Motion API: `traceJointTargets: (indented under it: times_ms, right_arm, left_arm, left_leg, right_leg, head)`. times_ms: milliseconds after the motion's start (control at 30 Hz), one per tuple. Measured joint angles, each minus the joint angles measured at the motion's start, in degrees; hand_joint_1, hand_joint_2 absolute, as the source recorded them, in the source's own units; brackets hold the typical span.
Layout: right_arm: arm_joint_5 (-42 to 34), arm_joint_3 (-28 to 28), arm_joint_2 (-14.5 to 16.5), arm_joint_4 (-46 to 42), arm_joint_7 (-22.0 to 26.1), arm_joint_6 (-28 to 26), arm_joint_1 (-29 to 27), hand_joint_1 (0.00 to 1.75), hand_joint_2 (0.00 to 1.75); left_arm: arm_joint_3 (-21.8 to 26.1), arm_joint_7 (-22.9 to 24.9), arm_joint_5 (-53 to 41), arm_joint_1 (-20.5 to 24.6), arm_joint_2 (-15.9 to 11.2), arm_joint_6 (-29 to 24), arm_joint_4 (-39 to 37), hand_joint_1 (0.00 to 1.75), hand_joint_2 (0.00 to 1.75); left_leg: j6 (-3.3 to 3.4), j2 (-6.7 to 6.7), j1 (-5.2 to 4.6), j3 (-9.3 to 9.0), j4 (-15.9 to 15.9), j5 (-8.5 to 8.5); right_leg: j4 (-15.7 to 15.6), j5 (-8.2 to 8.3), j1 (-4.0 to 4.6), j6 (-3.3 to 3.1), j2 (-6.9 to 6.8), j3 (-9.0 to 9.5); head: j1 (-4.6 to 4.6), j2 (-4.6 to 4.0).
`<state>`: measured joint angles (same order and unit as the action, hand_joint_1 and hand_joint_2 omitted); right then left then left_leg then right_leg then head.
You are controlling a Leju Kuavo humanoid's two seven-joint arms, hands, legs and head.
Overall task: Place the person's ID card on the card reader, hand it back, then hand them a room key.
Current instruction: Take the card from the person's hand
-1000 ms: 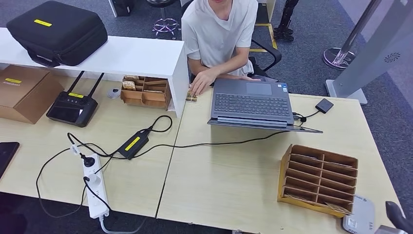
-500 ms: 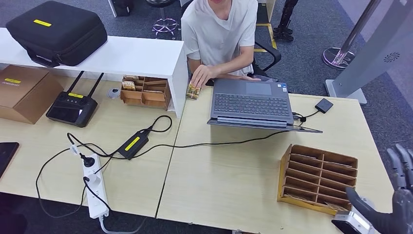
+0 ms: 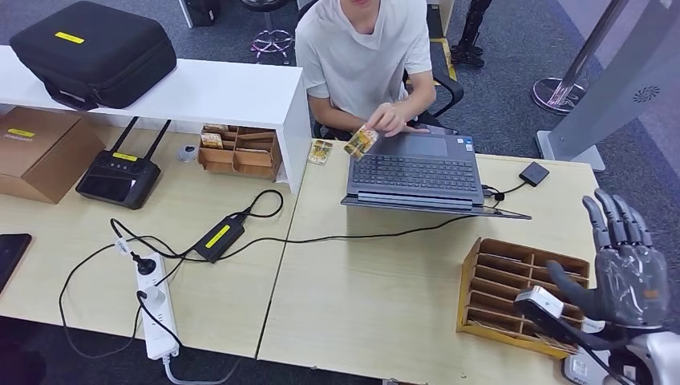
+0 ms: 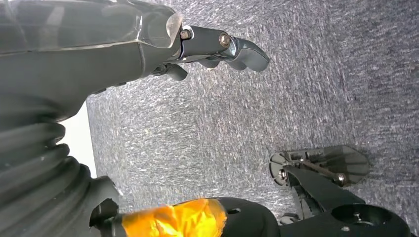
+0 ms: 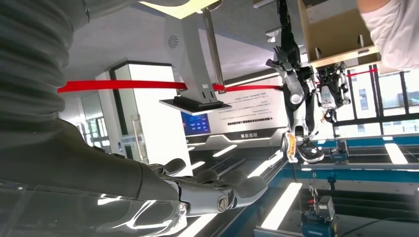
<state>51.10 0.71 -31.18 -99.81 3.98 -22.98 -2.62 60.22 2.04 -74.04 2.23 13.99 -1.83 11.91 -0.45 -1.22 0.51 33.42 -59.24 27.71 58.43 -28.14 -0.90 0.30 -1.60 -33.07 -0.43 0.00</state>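
Grey carpet surrounds a pale wooden counter, behind which a person in a white T-shirt is seated. An ID card is held in the person's hand, just above the far left corner of an open grey laptop. A second small card lies flat on the counter just left of the laptop, beside the end of a white raised shelf on which a black case rests.

At the near right corner of the counter stands a brown slotted card holder, and just beside it, at the counter's edge, part of a white card reader can be seen. The right robot hand is raised over that corner with its fingers spread apart and upright — nothing is held in it. In the right wrist view the same robot hand is seen with fingers extended and empty.

The left robot hand hangs over the carpet in the left wrist view; its fingers appear loosely bent with nothing in them — the hand is open.

Further left on the counter lie a white power strip, a black power adapter, a black controller and a cardboard box.
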Motion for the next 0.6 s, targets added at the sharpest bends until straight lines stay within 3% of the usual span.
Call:
traceJointTargets:
  times_ms: [367,600]
  right_arm:
    - [3.3,2.9,-0.9,3.2,-2.1,-4.0,5.6,0.00,1.75]
    - [5.3,3.0,-1.6,3.1,-3.4,-4.7,5.7,0.00,1.75]
  left_arm:
    - [-0.7,-0.2,-1.2,0.0,-0.2,-0.3,0.0,0.00,1.75]
    - [-3.8,-8.3,-4.6,-0.2,-0.2,-6.0,0.0,0.00,1.75]
  left_leg:
    - [0.00,0.02,0.00,0.02,0.0,0.01]
    - [0.00,0.03,0.00,0.02,0.0,0.00]
  right_leg:
    - [0.0,0.00,0.00,0.00,-0.02,-0.01]
    - [0.0,0.00,0.00,0.00,-0.03,-0.02]
  head:
    - [-0.01,0.00]
    - [0.02,0.00]
